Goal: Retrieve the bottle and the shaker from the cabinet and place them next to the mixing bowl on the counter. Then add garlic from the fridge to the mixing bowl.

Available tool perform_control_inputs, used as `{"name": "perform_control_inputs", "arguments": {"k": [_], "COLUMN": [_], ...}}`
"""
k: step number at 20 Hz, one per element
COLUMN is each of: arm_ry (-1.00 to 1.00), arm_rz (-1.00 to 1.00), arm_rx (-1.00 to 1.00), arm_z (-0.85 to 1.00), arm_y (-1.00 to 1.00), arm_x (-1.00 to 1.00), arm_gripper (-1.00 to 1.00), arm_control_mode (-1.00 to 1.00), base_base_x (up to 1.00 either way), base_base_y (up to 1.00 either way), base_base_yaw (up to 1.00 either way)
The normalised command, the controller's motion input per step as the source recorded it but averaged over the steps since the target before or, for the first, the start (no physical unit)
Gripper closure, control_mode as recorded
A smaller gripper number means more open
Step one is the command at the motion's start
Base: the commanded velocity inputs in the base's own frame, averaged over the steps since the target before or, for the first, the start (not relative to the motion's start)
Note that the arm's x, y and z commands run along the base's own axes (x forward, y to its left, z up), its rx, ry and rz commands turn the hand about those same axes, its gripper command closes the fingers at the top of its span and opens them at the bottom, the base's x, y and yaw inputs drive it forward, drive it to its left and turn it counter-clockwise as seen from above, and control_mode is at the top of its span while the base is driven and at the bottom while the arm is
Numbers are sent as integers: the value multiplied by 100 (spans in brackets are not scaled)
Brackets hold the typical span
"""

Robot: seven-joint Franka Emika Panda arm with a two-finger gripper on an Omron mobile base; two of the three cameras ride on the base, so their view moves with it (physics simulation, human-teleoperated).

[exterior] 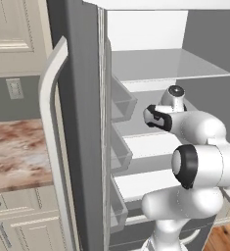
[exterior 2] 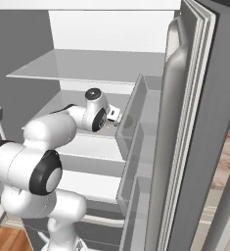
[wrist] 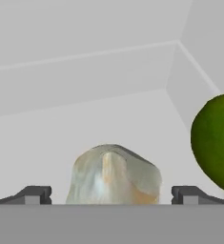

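The garlic (wrist: 113, 174), a whitish lumpy bulb, lies on a white shelf inside the fridge (exterior: 82, 122), close in front of the hand camera. My gripper (wrist: 111, 195) is open, with one dark fingertip (wrist: 35, 194) to the left of the bulb and the other to its right, neither touching it. In the right base view the arm reaches into the fridge (exterior 2: 195, 137) at middle-shelf height, with the gripper (exterior 2: 116, 116) near the door bins. The marbled counter (exterior: 16, 152) lies left of the open fridge door.
A round green thing (wrist: 216, 140) sits on the same shelf, just right of the garlic. Clear door bins (exterior 2: 136, 122) line the open door beside the hand. A clear shelf (exterior 2: 87, 66) hangs above. A cream wall cabinet (exterior: 13, 29) hangs over the counter.
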Motion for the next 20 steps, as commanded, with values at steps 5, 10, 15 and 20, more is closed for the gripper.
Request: {"name": "perform_control_inputs", "arguments": {"k": [5,10,15,20], "arm_ry": [0,0,0,0], "arm_rz": [0,0,0,0], "arm_rx": [0,0,0,0], "arm_z": [-14,-14,-1,0], "arm_y": [0,0,0,0], "arm_x": [3,9,5,0], "arm_gripper": [-100,-100,-100,-100], "arm_control_mode": [-100,-100,-100,-100], "base_base_x": [0,0,0,0], "base_base_y": [0,0,0,0], "base_base_yaw": [0,0,0,0]}}
